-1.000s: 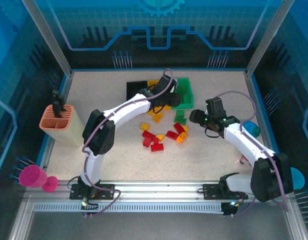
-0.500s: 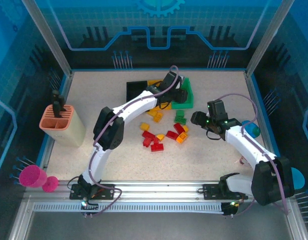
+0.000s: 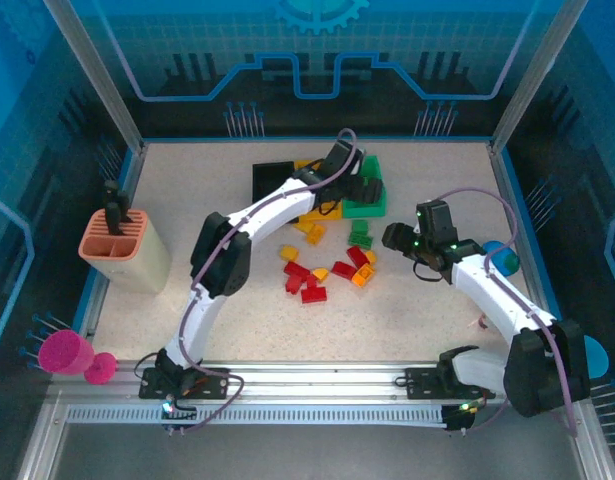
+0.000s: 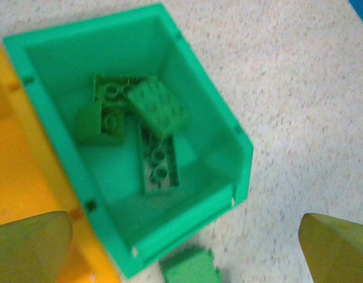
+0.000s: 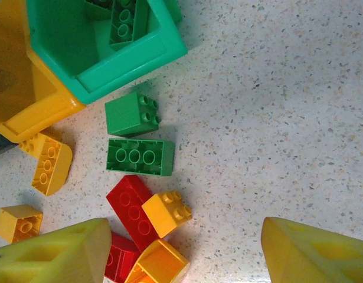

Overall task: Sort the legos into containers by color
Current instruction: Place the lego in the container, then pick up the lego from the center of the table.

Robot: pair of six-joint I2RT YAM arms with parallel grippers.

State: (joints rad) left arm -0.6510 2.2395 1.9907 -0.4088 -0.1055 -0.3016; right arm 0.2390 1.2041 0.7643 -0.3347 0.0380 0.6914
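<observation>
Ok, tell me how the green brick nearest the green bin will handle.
The green brick looks like hard plastic, so probably stiff and light. Boxy with flat sides, it should slide, not roll. Glossy faces may slip.

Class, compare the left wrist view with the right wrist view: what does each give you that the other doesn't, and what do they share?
Left wrist view: the green bin's whole floor, four green bricks lying in it. Right wrist view: loose bricks on the table, a flat green one, red ones and yellow-orange ones. Shared: the green bin beside the yellow bin, a small green brick just outside it, the speckled table, and each view's own fingers, left fingers and right fingers, spread with nothing between.
</observation>
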